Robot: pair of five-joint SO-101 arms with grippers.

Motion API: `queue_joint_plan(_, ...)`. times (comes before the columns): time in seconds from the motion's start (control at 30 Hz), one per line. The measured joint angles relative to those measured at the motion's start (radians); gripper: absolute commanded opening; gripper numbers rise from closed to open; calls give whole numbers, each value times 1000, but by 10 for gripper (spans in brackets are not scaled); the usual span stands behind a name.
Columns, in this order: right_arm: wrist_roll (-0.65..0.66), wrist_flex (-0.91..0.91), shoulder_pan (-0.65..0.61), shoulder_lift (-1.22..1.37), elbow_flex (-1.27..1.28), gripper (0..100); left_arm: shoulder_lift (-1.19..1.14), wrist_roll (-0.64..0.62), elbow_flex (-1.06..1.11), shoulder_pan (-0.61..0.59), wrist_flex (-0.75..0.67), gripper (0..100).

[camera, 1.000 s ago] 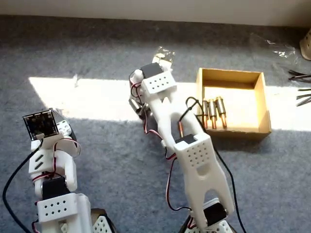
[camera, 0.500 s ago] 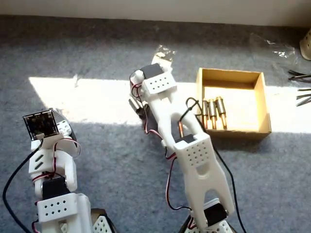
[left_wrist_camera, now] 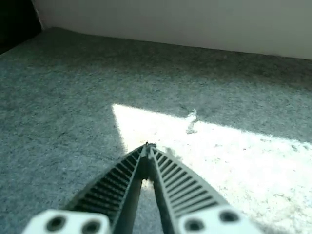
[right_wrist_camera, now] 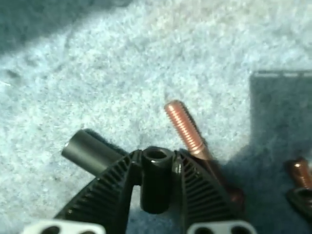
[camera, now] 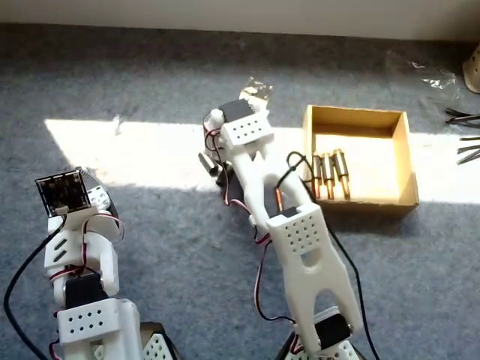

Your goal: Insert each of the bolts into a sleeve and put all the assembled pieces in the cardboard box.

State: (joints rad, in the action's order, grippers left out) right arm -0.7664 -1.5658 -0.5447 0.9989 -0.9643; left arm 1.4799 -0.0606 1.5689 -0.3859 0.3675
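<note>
My right gripper (right_wrist_camera: 156, 157) is shut on a short black sleeve (right_wrist_camera: 156, 190), held upright with its open bore facing the camera. A copper bolt (right_wrist_camera: 185, 129) lies on the carpet right beside it, threaded end up. A second dark sleeve (right_wrist_camera: 88, 151) lies on the other side of the fingers. In the high view the right arm (camera: 251, 161) stretches out left of the cardboard box (camera: 401, 154), a sleeve (camera: 206, 162) lying by its wrist. Three assembled pieces (camera: 330, 174) lie in the box. My left gripper (left_wrist_camera: 146, 146) is shut and empty above the carpet.
Grey carpet with a sunlit band runs across the middle. Another copper bolt (right_wrist_camera: 298, 173) lies at the picture's edge. A crumpled plastic bag (camera: 255, 85) lies beyond the right arm's wrist. Tools (camera: 466, 142) and more plastic (camera: 420, 71) lie at the far right. The left arm (camera: 75, 247) is folded at the near left.
The right arm's wrist has dropped slightly toward the carpet. The left arm has not moved.
</note>
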Motion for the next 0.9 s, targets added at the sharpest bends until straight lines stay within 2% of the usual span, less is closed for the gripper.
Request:
queue_joint_plan(0.17, 9, -31, -15, 0, 0, 76, 0, 0, 0, 0, 0, 7)
queue_joint_plan(0.4, 124, -91, -21, 2, 9, 76, 0, 0, 0, 0, 0, 7)
queue_joint_plan(0.9, 621, -146, -32, 6, -11, 77, 0, 0, 0, 0, 0, 7)
